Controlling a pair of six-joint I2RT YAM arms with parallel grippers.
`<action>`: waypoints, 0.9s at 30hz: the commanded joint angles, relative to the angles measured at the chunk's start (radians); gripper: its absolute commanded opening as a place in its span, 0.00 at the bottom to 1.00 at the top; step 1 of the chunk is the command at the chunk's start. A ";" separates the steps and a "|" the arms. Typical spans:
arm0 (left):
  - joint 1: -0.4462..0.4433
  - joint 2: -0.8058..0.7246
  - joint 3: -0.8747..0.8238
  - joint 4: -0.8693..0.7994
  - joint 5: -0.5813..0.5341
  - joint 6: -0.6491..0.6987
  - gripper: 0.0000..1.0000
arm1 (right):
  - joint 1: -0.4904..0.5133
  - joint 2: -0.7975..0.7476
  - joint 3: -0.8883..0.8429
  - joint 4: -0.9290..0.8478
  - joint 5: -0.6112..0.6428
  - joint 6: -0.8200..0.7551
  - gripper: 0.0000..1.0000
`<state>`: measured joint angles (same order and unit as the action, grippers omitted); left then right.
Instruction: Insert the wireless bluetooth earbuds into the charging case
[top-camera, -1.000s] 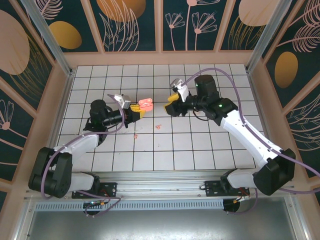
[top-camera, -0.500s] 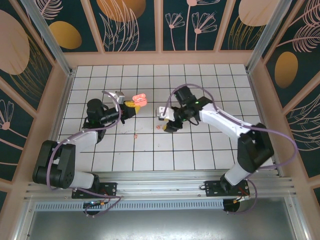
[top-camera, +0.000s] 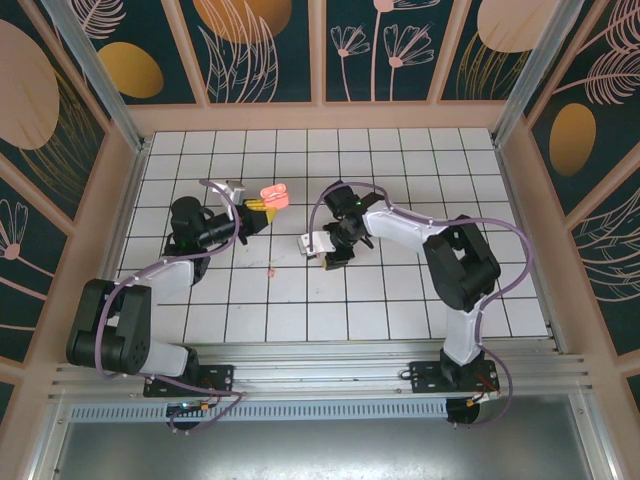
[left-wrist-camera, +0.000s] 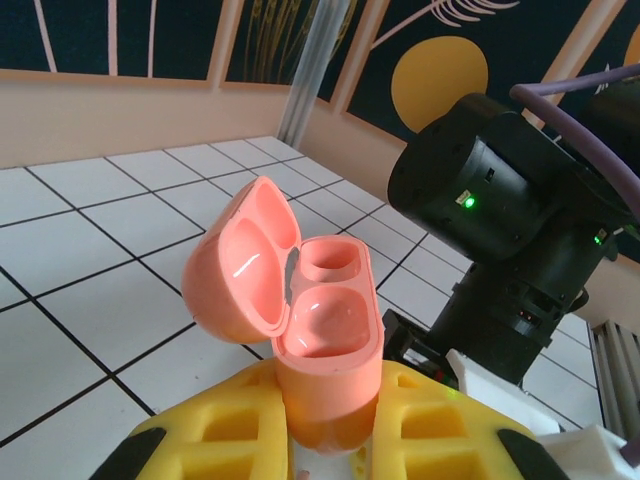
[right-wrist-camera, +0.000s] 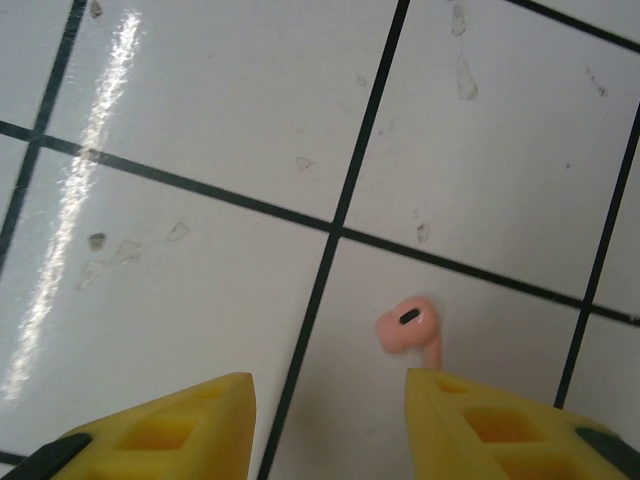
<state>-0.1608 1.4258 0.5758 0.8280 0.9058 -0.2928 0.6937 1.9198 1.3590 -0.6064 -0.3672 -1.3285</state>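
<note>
So far nothing is inserted: the left gripper (left-wrist-camera: 330, 425) is closed on the open, empty case (left-wrist-camera: 325, 340). The right gripper (right-wrist-camera: 330, 400), jaws apart, hovers over an earbud (right-wrist-camera: 410, 328) lying on the tiles (right-wrist-camera: 200, 120), not yet grasped.

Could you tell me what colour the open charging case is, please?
The charging case is salmon pink, clearest in the left wrist view.
</note>
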 joint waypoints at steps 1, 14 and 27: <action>0.021 0.021 -0.001 0.048 -0.004 -0.029 0.07 | 0.010 0.060 0.069 -0.009 -0.001 -0.057 0.44; 0.033 0.036 0.022 -0.023 0.014 0.022 0.08 | 0.002 0.171 0.171 -0.047 -0.011 -0.095 0.43; 0.034 0.033 0.048 -0.092 0.028 0.061 0.08 | -0.010 0.229 0.221 -0.104 0.003 -0.113 0.38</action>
<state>-0.1356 1.4540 0.5972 0.7506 0.9085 -0.2619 0.6903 2.1265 1.5517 -0.6632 -0.3664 -1.4166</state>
